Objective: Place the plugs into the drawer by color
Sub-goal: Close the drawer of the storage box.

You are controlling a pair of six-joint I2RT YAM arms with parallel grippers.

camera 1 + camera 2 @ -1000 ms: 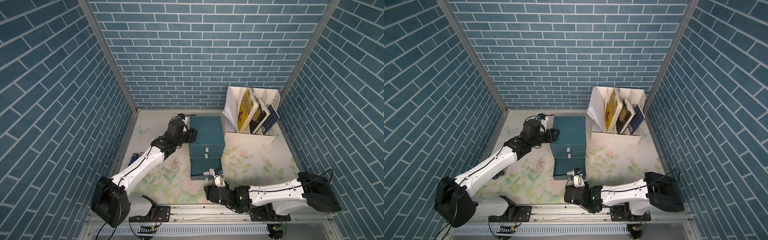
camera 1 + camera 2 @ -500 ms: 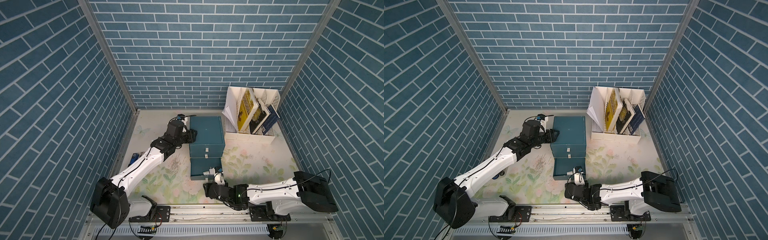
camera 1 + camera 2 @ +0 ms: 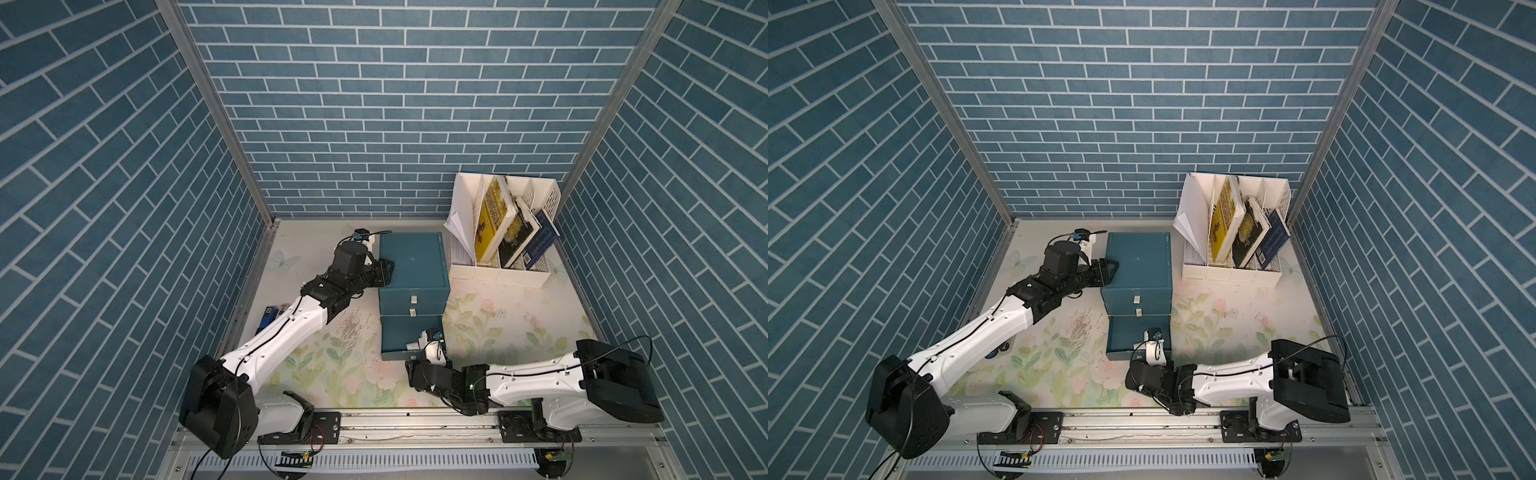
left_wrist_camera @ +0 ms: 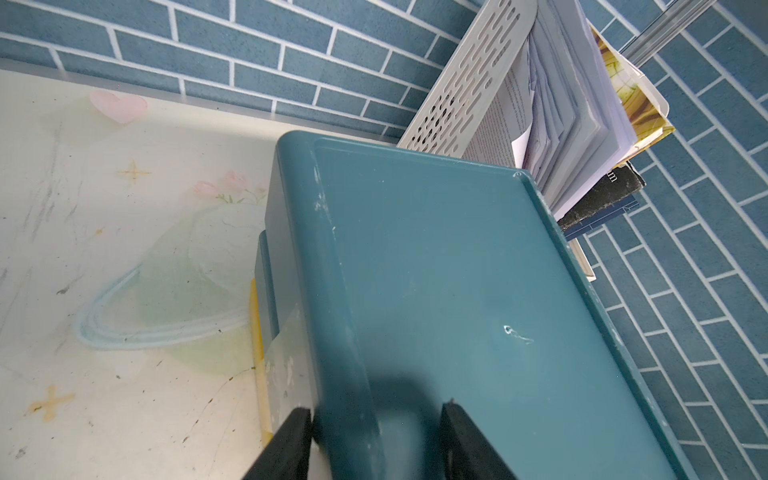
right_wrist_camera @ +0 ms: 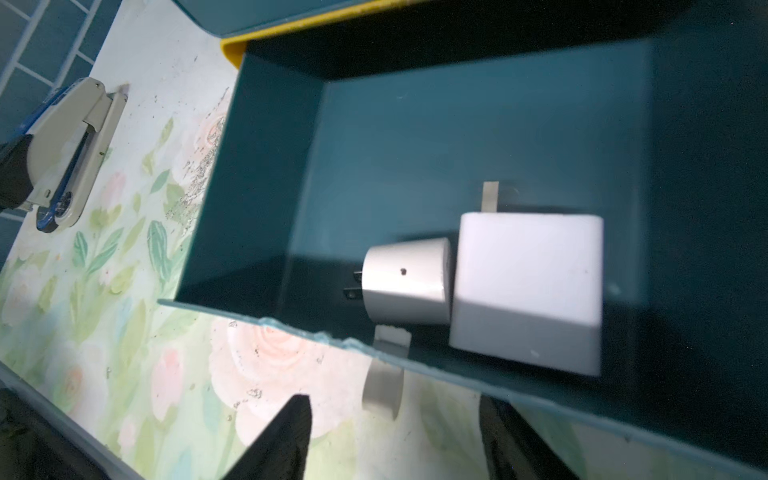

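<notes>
The dark teal drawer [image 3: 413, 259] [image 3: 1138, 259] stands mid-table with its bottom tier [image 3: 401, 336] [image 3: 1125, 336] pulled out. In the right wrist view two white plugs [image 5: 528, 286] [image 5: 405, 280] lie side by side inside that tier. My right gripper [image 5: 390, 415] is open just in front of it, its fingers on either side of the white pull tab [image 5: 382, 386] without touching it. My left gripper [image 4: 376, 419] [image 3: 386, 270] is half open around the cabinet's top left edge [image 4: 332, 291]. No other plugs are in view.
A white slotted book rack [image 3: 503, 232] [image 3: 1233, 232] [image 4: 465, 75] with books stands right of the cabinet at the back. A blue-and-black gadget [image 3: 270, 316] [image 5: 62, 158] lies by the left wall. The upper two tiers are pushed in.
The right arm's elbow has shifted slightly left while its wrist stays at the front of the open tier. The left arm has not moved.
</notes>
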